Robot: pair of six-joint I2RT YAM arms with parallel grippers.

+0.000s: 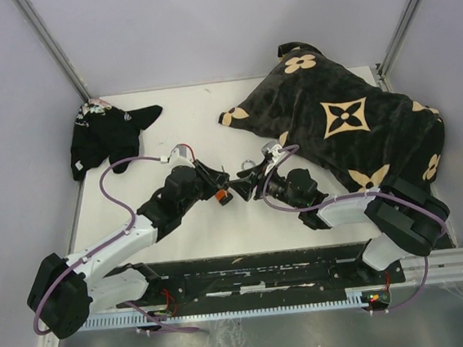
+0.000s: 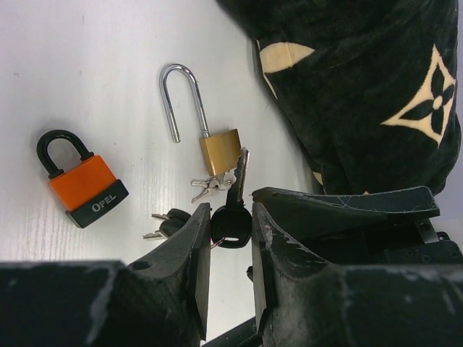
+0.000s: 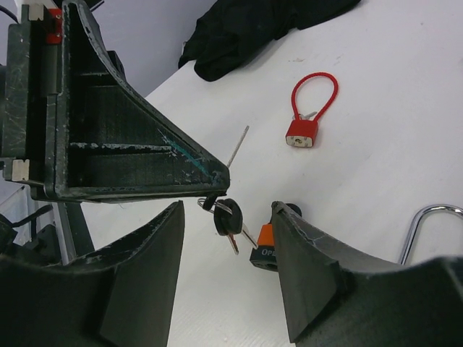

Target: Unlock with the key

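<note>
My left gripper (image 2: 230, 211) is shut on a black-headed key (image 2: 231, 221). The key's blade points toward a brass padlock (image 2: 219, 149), whose silver shackle stands open. Two more black-headed keys (image 2: 171, 221) hang from the same ring. An orange OPEL padlock (image 2: 84, 185) with a closed black shackle lies on the table to the left. My right gripper (image 3: 228, 210) is open and empty. It faces the left gripper's tip, with the hanging keys (image 3: 228, 219) and the orange padlock (image 3: 262, 248) between its fingers. In the top view both grippers (image 1: 226, 184) (image 1: 247, 185) meet at the table's middle.
A black bag with beige flower patterns (image 1: 349, 121) fills the back right, close behind the brass padlock. A black cloth (image 1: 105, 136) lies at the back left. A red padlock with a red cable shackle (image 3: 304, 130) lies farther out on the white table (image 1: 187, 227).
</note>
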